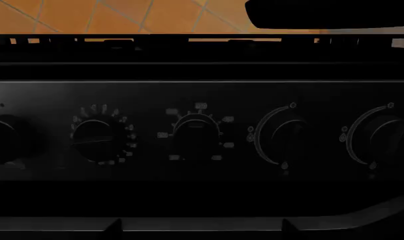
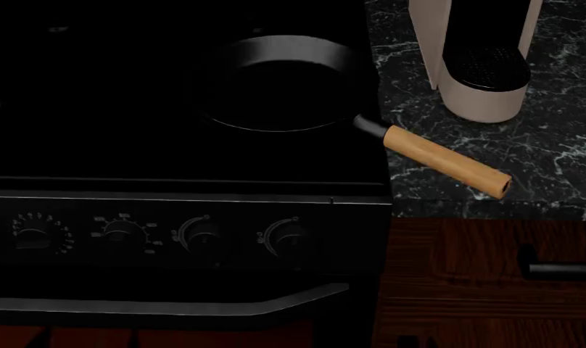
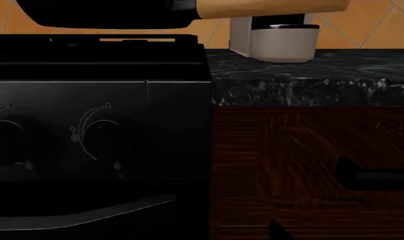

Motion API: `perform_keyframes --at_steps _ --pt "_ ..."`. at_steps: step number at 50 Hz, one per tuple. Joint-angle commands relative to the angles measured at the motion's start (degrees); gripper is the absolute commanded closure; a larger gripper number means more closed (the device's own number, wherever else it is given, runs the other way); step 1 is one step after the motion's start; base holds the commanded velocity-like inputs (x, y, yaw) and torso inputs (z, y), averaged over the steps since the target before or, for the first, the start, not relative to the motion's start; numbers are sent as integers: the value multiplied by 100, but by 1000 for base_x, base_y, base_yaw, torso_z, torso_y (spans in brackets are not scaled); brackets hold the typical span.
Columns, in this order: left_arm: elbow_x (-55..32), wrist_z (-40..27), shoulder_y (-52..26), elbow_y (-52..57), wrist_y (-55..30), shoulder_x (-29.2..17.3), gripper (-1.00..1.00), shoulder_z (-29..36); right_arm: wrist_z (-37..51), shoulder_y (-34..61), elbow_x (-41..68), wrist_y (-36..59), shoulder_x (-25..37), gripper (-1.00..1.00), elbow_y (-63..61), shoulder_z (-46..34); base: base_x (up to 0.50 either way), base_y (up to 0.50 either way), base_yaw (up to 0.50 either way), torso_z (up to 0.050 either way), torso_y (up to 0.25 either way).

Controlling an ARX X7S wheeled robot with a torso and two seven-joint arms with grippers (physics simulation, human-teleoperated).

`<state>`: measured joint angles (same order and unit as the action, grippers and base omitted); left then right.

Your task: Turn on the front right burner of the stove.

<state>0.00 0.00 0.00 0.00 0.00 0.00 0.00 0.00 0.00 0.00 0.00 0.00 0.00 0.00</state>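
The black stove (image 2: 177, 185) fills the left of the head view, with a row of round knobs along its front and a grey bar handle (image 2: 177, 304) below them. The rightmost knob (image 2: 286, 235) also shows in the left wrist view (image 1: 383, 135) and in the right wrist view (image 3: 107, 132). My left gripper (image 1: 200, 227) is open and empty, a short way in front of the knob panel (image 1: 202, 90), facing the middle knobs. My right gripper (image 3: 195, 230) is open and empty. Only one of its fingertips (image 3: 275, 229) shows, against the wooden cabinet; the other is lost against the black stove.
A black frying pan (image 2: 273, 83) with a wooden handle (image 2: 446, 161) sits on the right of the cooktop, its handle reaching over the dark marble counter (image 2: 554, 145). A white coffee machine (image 2: 481, 65) stands on the counter. The dark wooden cabinet (image 2: 467, 283) with a bar handle (image 2: 562, 270) is to the right of the stove.
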Motion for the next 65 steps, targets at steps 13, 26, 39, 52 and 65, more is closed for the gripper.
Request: perform_keyframes --at_steps 13,26,39,52,65 --pt "-204 -347 27 10 142 -263 -100 304 223 -85 168 -129 282 -100 -138 -409 0 0 0 0 0" --pt "-314 -497 25 11 189 -383 -100 446 233 -85 239 -223 442 -100 -105 -621 0 0 0 0 0" --pt "-371 -618 0 -35 232 -471 -100 560 324 -61 274 -301 534 -100 -34 -738 0 43 0 0 0" --pt "-438 -720 -17 -54 240 -555 -100 660 422 -77 320 -253 620 -100 -115 -861 4 197 0 0 0" --pt "-458 -831 8 9 278 -648 -100 755 527 -69 382 -185 679 -100 -161 -930 8 173 0 0 0"
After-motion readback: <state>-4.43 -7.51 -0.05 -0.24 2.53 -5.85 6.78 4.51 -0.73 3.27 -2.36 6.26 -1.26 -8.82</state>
